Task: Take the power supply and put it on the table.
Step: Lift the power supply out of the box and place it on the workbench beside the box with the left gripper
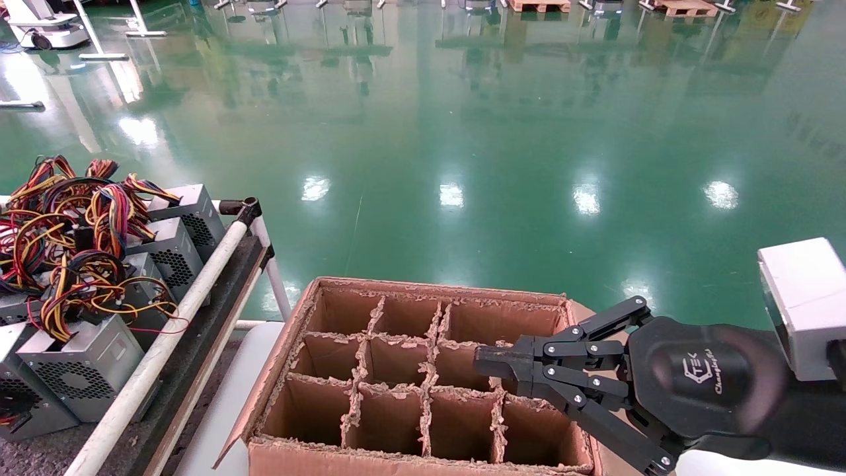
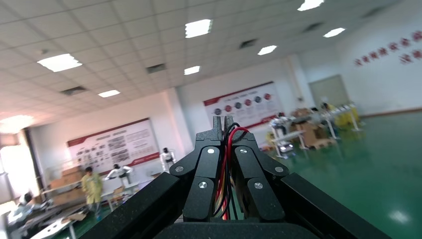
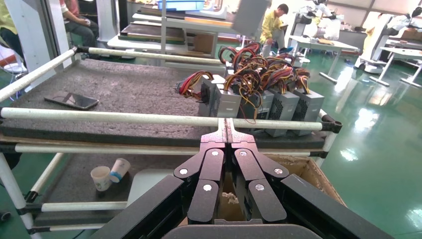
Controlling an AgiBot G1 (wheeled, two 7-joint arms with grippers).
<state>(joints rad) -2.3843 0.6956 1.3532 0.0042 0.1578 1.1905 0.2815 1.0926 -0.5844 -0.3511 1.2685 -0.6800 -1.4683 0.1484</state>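
In the left wrist view my left gripper (image 2: 223, 121) is shut on a bundle of red, yellow and black wires (image 2: 230, 138) that runs down between its fingers. The metal body of that power supply is hidden, and this gripper lies outside the head view. Several silver-grey power supplies (image 1: 86, 360) with tangled wires stand on the dark grey table (image 1: 221, 301) at the left, behind its white rail (image 1: 192, 297); the same power supplies (image 3: 263, 102) and table (image 3: 124, 87) show in the right wrist view. My right gripper (image 1: 486, 362) (image 3: 226, 124) is shut and holds nothing, hovering over the divided box.
A brown cardboard box (image 1: 436, 287) with empty divided cells stands on a white surface (image 1: 225, 390) beside the table. A phone (image 3: 71, 101) lies on the mat. Two paper cups (image 3: 109, 172) sit on a lower shelf. Green floor stretches beyond.
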